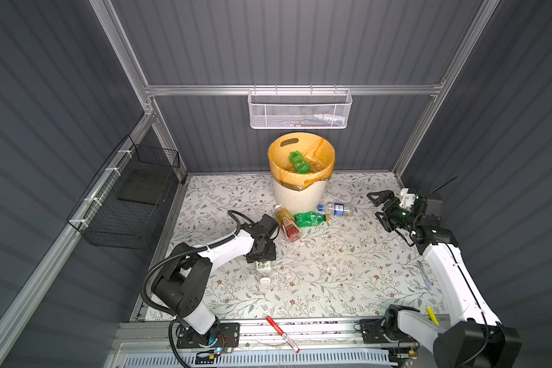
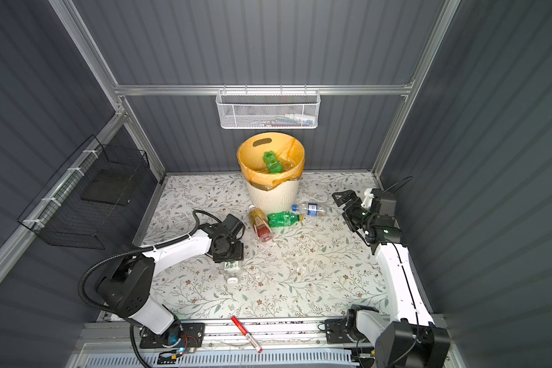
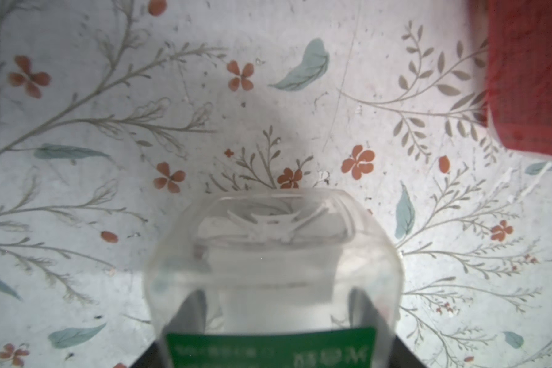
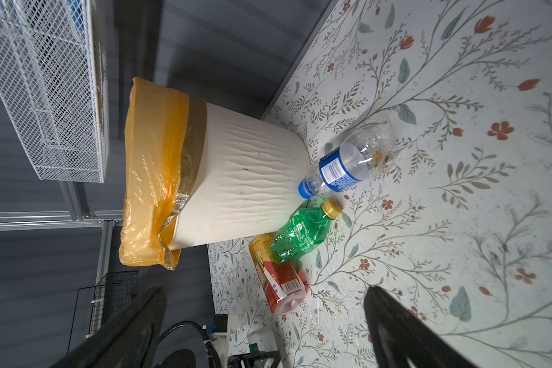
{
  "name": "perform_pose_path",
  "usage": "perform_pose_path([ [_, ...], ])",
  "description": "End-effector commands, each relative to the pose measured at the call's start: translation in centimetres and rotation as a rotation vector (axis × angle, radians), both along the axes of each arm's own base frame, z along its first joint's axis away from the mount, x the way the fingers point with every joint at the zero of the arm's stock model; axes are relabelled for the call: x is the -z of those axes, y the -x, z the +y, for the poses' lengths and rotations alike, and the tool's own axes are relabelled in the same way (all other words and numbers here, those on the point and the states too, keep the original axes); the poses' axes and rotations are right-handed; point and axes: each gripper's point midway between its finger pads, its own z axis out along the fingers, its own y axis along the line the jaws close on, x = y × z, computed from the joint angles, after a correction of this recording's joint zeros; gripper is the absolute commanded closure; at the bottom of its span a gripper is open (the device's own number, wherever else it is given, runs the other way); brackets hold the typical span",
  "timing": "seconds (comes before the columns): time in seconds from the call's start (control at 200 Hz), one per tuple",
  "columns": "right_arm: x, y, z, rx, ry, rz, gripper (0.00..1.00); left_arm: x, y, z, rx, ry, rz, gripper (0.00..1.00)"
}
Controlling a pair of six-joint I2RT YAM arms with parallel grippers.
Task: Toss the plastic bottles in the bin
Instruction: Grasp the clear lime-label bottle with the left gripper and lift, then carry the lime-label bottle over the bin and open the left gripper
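The clear bottle point(image 1: 263, 268) lay near-to-far under the left gripper point(image 1: 262, 255), jaws straddling it, clamping unclear; the right gripper point(image 1: 376, 207) gaped, well apart.

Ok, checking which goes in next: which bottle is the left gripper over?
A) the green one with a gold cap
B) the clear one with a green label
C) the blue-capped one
B: in a top view the left gripper sits over the clear green-labelled bottle, and the left wrist view shows that green label close up.
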Motion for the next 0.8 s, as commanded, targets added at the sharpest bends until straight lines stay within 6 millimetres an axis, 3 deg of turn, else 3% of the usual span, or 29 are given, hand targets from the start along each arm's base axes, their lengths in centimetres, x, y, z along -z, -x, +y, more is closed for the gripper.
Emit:
perform_pose_path([
  [0.0, 1.0, 0.9, 0.1, -0.005, 0.033, 0.027, 0.01, -0.3, -0.4, 3.3, -0.042, -0.017, -0.017, 0.42],
  [0.2, 3.4, 2.2, 0.6, -0.020, 0.052, 0.075, 0.01, -0.6, -2.5, 7.3, -0.092, -0.021, -0.045, 0.42],
  [0.455, 5.6, 3.6, 1.7, -0.044, 0.070, 0.130, 0.01, 1.6, -5.1, 12.1, -0.214, -0.007, -0.024, 0.40],
  [0.52, 5.8, 3.7, 1.9, -0.044, 0.077, 0.131, 0.01, 1.9, -5.6, 13.1, -0.237, -0.014, -0.022, 0.35],
  [0.63, 6.0, 3.9, 1.9, -0.043, 0.084, 0.134, 0.01, 2.0, -6.3, 13.8, -0.257, -0.025, -0.023, 0.22],
  [0.795, 6.4, 3.9, 2.1, -0.044, 0.087, 0.146, 0.01, 1.7, -6.1, 13.6, -0.256, -0.009, -0.022, 0.22],
])
